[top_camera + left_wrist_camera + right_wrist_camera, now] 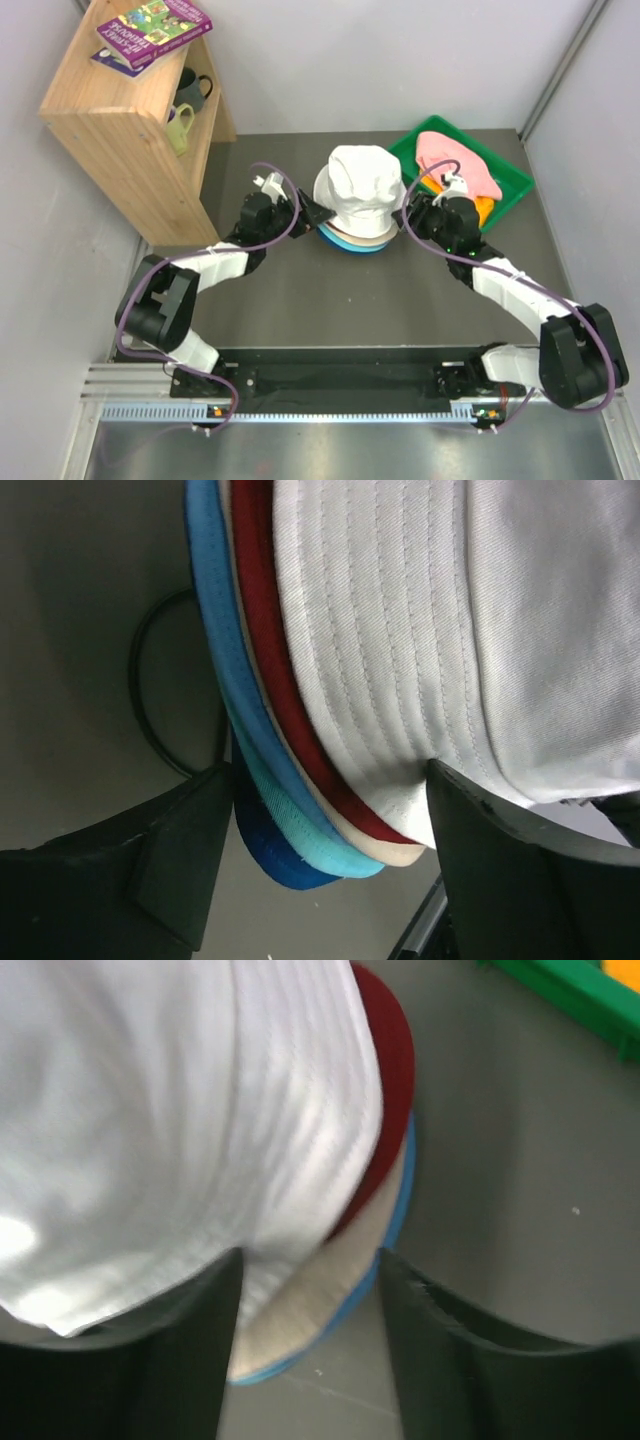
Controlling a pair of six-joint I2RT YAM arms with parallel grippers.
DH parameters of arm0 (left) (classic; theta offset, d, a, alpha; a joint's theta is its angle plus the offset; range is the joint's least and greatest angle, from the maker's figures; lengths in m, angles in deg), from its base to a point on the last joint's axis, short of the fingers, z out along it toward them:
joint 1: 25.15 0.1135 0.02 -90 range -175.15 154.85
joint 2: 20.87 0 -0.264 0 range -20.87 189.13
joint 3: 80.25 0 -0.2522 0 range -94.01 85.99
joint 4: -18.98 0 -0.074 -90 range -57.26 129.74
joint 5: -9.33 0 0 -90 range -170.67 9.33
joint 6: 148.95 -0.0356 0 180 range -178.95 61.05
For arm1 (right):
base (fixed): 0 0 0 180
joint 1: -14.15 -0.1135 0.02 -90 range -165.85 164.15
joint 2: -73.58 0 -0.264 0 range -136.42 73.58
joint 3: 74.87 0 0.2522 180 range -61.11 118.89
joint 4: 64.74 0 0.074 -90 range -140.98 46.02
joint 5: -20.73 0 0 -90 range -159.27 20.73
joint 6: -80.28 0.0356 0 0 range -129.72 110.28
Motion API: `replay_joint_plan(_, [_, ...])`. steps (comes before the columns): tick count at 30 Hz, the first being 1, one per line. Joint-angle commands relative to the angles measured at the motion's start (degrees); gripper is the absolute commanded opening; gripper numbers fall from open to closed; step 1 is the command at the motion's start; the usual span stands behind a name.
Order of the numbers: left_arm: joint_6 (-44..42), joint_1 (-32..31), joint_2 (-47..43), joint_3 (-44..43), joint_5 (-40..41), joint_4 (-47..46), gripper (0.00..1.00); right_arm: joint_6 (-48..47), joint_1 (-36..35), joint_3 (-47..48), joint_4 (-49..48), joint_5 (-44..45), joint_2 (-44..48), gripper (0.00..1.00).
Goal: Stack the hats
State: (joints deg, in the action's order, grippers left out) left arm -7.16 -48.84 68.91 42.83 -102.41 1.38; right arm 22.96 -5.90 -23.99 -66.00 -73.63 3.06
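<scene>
The dark desk (300, 300) takes up most of what I can see, with a wooden shelf (120, 130) at its far left corner and a green tray (515, 180) at the far right. In the middle of the desk, between the two arms, sits the stack of hats (358, 228). The white hat (358, 185) is on top with its crown up. Under it, showing only by their brims, are a dark red hat (265, 630), a beige hat (390, 855), a teal hat (335, 855) and a blue hat (280, 870) at the bottom. A pink cloth (455, 160) and an orange cloth (484, 208) lie in the tray, well apart from the pile, and I'd say the job is all but done. The left tool (315, 212) is at the left side of the stack, released, its fingers spread wide with the brim edges between them and nothing pinched. The right tool (406, 214) is at the right side, also released, with the white brim hanging between its fingers. These hats look light, soft and floppy, and a crown would likely cave in under a grip. The stitched brim seems the firmer place to hold, ideally pinched at opposite edges.
</scene>
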Motion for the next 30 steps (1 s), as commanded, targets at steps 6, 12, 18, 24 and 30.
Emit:
replay_joint_plan(6, [-8.97,4.70,-2.06,-4.82,-0.94,7.97,0.95,-7.81,13.18,2.86,16.87,-4.86,9.69,0.84])
replay_joint_plan(12, [-14.77,5.66,-7.50,-5.80,1.78,16.23,0.99,-10.89,26.02,8.66,18.45,-5.92,5.50,0.86])
replay_joint_plan(18, [-21.10,8.65,-12.69,-4.31,11.00,22.46,0.99,-11.59,29.98,19.20,16.18,-3.82,-10.93,0.83])
replay_joint_plan(24, [-26.82,9.53,-16.74,-1.32,19.44,23.88,0.99,-9.93,30.34,29.75,13.99,-1.27,-27.20,0.79])
replay_joint_plan(30, [-28.15,9.62,-19.81,-0.09,21.21,23.62,0.99,-7.99,30.34,35.64,13.19,1.37,-35.82,0.79])
